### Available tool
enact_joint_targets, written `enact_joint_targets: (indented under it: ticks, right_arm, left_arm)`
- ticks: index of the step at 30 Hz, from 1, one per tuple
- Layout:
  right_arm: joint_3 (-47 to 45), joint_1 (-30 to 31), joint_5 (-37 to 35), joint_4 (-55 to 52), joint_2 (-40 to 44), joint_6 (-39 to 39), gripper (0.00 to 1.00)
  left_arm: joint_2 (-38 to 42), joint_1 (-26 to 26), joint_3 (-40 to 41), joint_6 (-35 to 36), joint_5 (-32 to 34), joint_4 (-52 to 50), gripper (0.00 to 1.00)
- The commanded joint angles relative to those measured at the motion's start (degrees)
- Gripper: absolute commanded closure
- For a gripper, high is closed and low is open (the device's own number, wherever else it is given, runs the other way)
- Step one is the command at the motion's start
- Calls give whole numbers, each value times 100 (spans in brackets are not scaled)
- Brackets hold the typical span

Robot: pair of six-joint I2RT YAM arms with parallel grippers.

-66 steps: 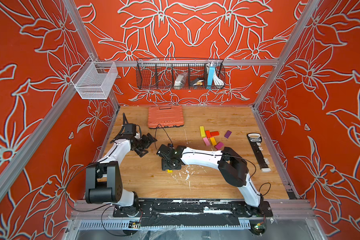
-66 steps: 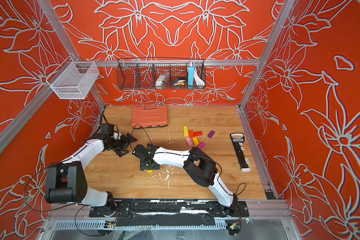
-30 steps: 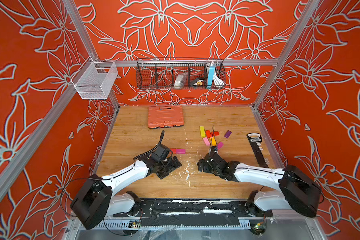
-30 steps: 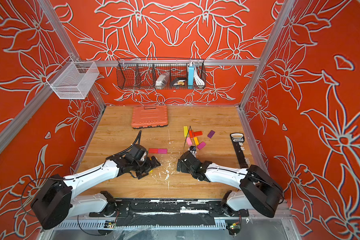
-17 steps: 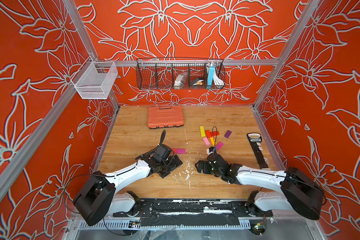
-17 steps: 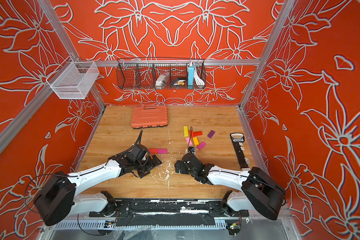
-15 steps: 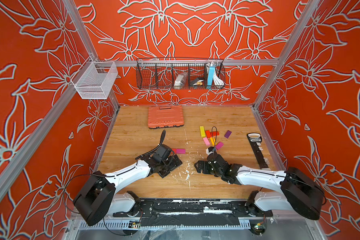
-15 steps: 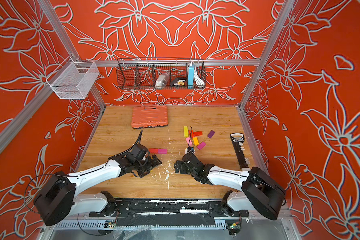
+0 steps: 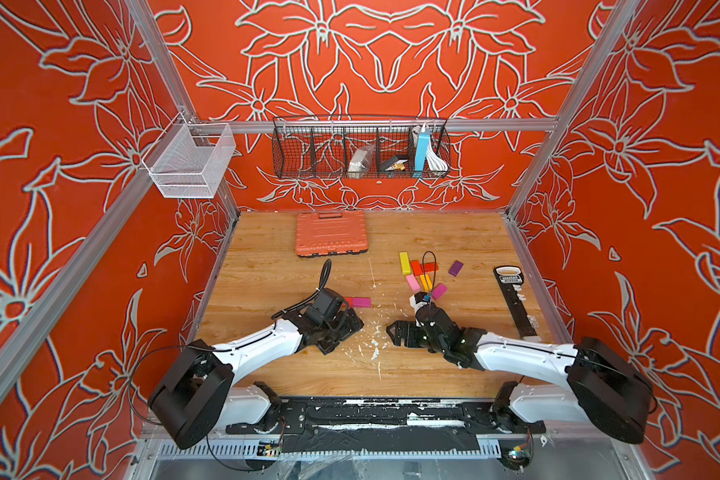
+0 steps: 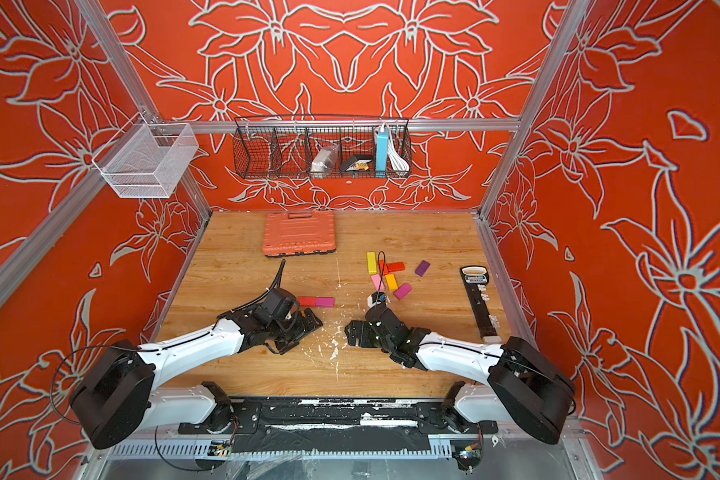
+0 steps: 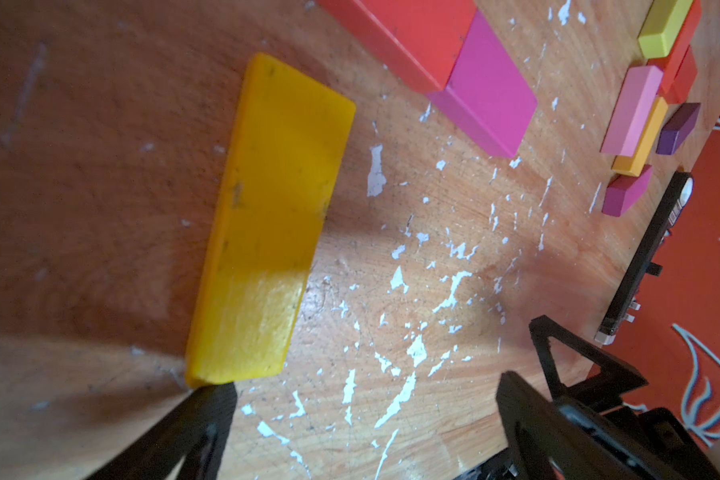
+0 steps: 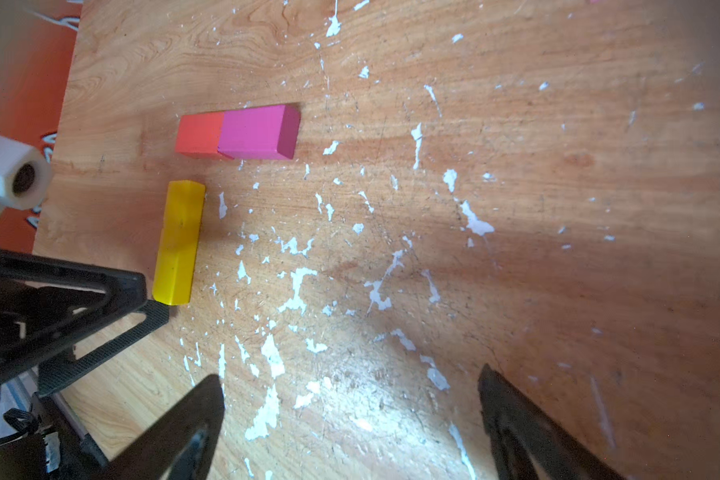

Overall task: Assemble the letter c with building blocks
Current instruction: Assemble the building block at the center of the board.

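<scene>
Left tool (image 11: pixel 364 395): jaws spread wide, nothing between them. One fingertip (image 11: pixel 213 399) sits at the near end of the long yellow block (image 11: pixel 267 216), touching or nearly so. The block lies flat on the tabletop (image 9: pixel 267 270). Just past its far end, a red block (image 11: pixel 408 37) and a magenta block (image 11: pixel 487 83) lie end to end, touching, set crosswise to the yellow one with a narrow gap between. Right tool (image 12: pixel 350 380): jaws equally wide, empty, low over bare chipped wood, facing the left tool and apart from it. Farther back and to the right, a loose cluster holds a second yellow block (image 9: pixel 404 262), a pink block (image 9: pixel 412 282) and an orange block (image 9: pixel 426 281), with reds between. A purple block (image 9: pixel 456 268) lies slightly off to the side. An orange case (image 9: pixel 331 232) sits near the back wall.
</scene>
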State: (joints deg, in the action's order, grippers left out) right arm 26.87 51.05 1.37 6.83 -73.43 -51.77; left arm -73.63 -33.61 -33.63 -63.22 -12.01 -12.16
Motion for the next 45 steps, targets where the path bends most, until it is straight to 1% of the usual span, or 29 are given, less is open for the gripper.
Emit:
enact_joint_targets:
  ticks: [1,10,45]
  right_arm:
    - [46,11,10,-68,-73,26,2]
    - [88,12,62,-6,-222,17,3]
    - [151,15,70,-15,-361,9,2]
  left_arm:
    - [-79,66,74,35,41,126,2]
    - [-38,221,102,95,-11,141,2]
    - [-258,345,-27,135,-89,271,2]
